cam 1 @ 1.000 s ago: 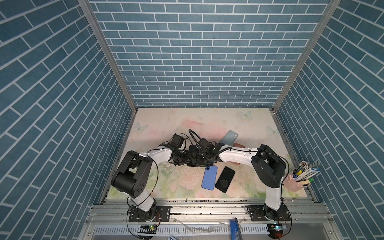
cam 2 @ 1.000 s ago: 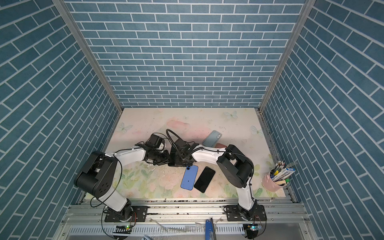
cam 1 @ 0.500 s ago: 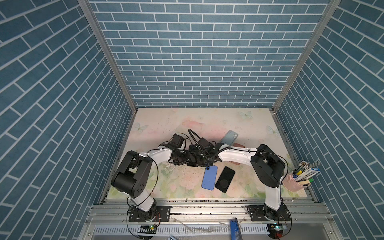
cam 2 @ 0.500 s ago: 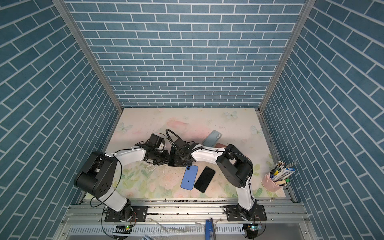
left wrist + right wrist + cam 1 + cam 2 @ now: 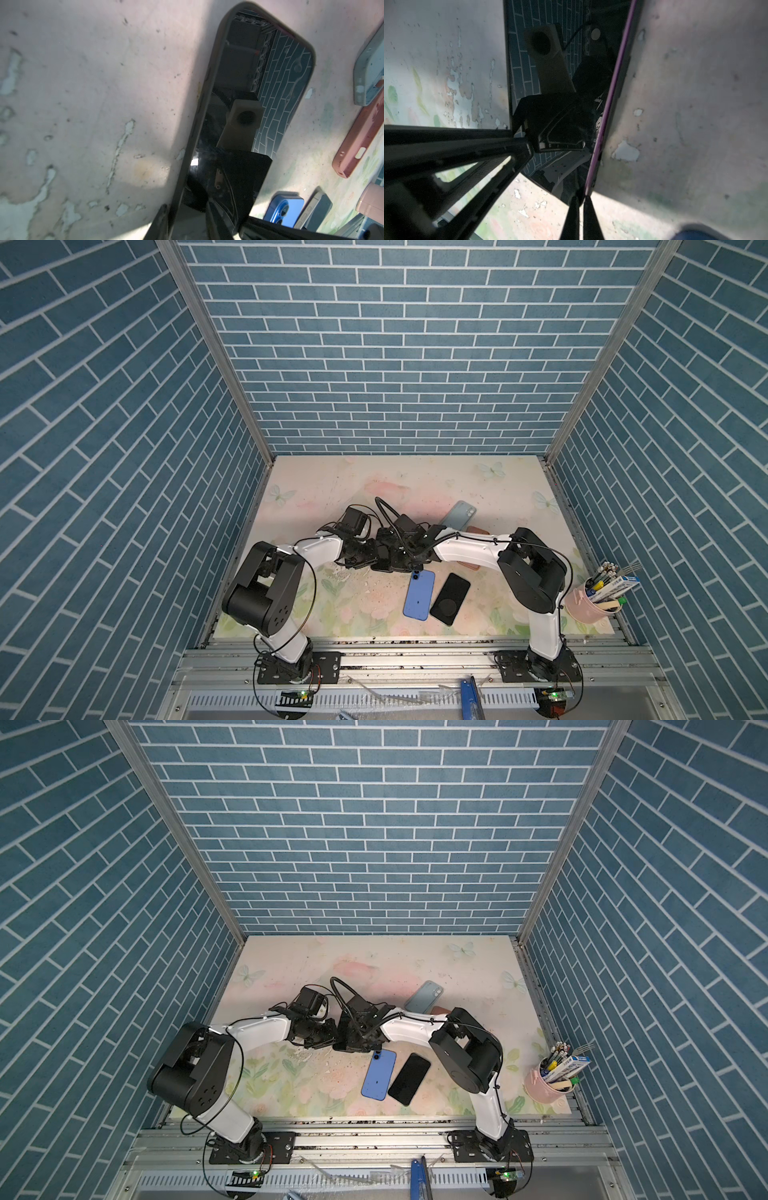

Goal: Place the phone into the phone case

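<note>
Left hand (image 5: 187, 212) grasps the dark-screened phone (image 5: 249, 93) by one long side, the phone case (image 5: 204, 87) rimming it darkly; only the wrist views show this. My right hand (image 5: 580, 205) is clenched, tips meeting at the phone's purple edge. In both top views the two hands crowd over it, hiding it at the middle of the tabletop (image 5: 374, 481)

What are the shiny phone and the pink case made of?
The phone has a front that looks like glossy glass: it mirrors the brick wall. The pink case looks like matte rubber or soft plastic, maybe: dull, with no reflections.
</note>
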### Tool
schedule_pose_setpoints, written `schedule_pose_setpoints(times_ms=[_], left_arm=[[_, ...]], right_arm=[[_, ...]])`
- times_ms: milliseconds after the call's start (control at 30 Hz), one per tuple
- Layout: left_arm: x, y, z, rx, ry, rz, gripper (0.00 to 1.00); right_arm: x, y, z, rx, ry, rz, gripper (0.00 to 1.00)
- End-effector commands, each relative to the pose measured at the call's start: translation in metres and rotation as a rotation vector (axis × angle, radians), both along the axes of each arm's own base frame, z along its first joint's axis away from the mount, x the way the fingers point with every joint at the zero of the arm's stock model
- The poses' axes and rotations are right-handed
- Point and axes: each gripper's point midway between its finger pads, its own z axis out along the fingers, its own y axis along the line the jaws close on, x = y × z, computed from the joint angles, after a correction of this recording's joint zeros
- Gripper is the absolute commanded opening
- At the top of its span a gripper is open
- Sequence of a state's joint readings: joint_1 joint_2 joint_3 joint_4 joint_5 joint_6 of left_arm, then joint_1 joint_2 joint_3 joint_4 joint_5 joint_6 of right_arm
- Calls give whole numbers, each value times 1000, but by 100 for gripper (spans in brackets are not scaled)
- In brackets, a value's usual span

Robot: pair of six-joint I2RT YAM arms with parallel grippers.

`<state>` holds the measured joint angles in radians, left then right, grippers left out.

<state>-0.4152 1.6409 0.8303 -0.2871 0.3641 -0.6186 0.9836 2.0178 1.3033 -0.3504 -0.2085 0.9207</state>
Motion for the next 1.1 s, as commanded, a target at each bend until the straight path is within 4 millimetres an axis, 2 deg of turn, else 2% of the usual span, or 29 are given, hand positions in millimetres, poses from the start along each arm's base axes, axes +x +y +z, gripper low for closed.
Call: schedule_pose_setpoints(times_ms=[0, 100, 200, 333, 467, 533, 633, 700, 733, 767, 800, 867, 967, 1000, 1033, 1067], left_arm=[[-25, -21, -18, -69, 98, -73, 33], [-25, -21, -18, -69, 100, -73, 33], [-25, -21, -18, -69, 99, -72, 33], [-25, -21, -18, -70, 97, -74, 33], [-25, -21, -18, -72, 97, -75, 33], [-25, -21, -18, -72, 96, -75, 33], [-25, -22, -17, -77, 94, -78, 33], [-25, -23, -16, -84, 90, -82, 33], [-25, -24, -15, -89, 85, -84, 33], [-24, -24, -15, -89, 83, -84, 33], [-24, -24, -14, -89, 78, -82, 33], [-22, -23, -13, -88, 68, -75, 34], [-17, -22, -8, -81, 39, -73, 38], [-15, -23, -6, -78, 27, -79, 43], [-13, -23, -3, -77, 12, -81, 53], [-11, -22, -1, -76, -2, -82, 58]], right_arm=[[-91, -30, -137, -193, 247, 164, 5], [-89, -28, -131, -181, 236, 168, 5], [-70, -28, -102, -156, 154, 172, 8], [-26, -42, -36, -162, -40, 172, 19], [13, -67, 27, -255, -258, 182, 22], [25, -79, 55, -289, -356, 178, 26], [36, -93, 87, -264, -456, 146, 39], [34, -94, 97, -175, -449, 145, 43], [33, -92, 102, -95, -437, 148, 53], [30, -91, 103, -29, -427, 145, 72], [30, -91, 108, 49, -426, 123, 97], [31, -93, 114, 161, -432, 75, 98], [35, -95, 121, 198, -433, 50, 99], [36, -95, 121, 195, -436, 57, 99], [37, -92, 123, 199, -445, 68, 98], [39, -88, 125, 215, -464, 91, 98]])
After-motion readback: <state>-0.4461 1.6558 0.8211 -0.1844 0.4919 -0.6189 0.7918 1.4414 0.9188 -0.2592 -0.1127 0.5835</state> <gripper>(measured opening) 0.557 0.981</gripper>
